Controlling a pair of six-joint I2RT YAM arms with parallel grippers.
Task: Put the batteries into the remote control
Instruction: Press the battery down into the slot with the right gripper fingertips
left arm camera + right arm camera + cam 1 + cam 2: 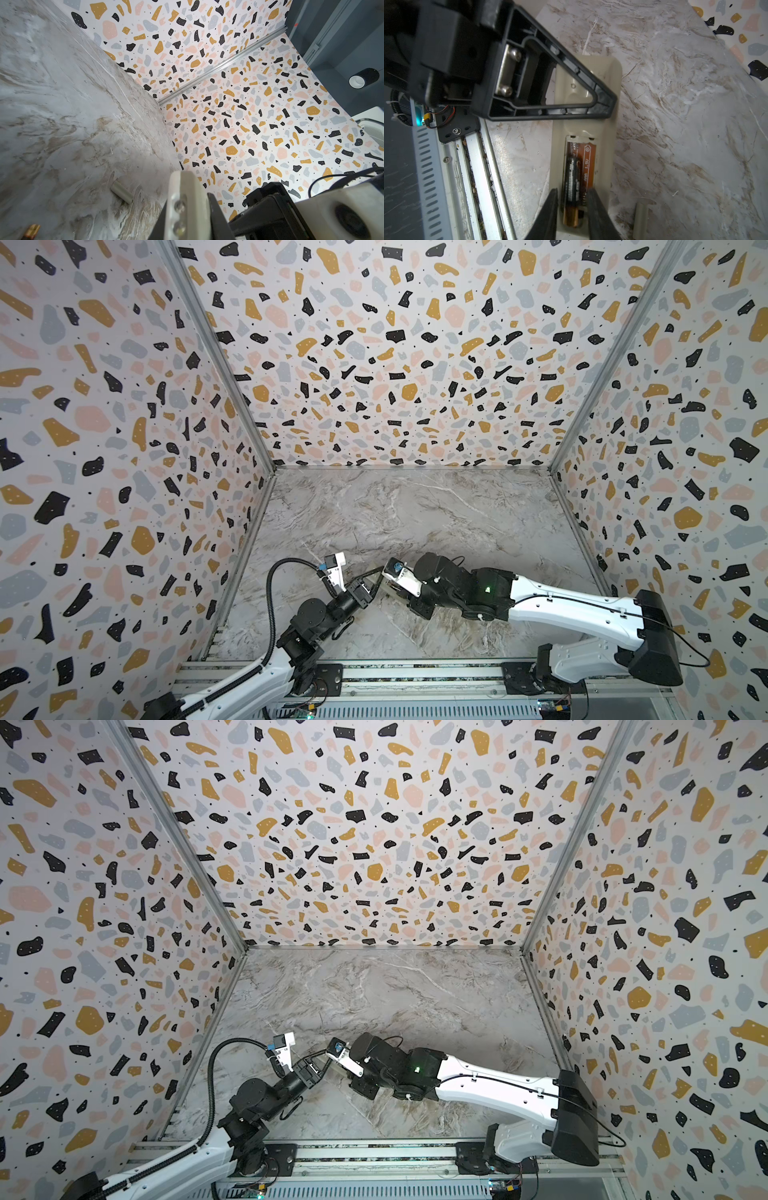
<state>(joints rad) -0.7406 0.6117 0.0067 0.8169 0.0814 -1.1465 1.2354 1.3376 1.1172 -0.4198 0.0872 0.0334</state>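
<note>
Apparently the clenched left gripper (376,576), lower-centre in both top views, pinned the remote control (591,124) while the barely parted right gripper (572,191) flanked a seated battery (572,172).

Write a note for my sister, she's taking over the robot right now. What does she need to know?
Left end effector: shut, holding the remote in the air, back up, compartment open.
Right end effector: open, straddling one battery.
Done: that battery sits in the compartment.
To do: the other battery lies loose on the table; seat it beside the first.
The cover lies on the table, off.
</note>
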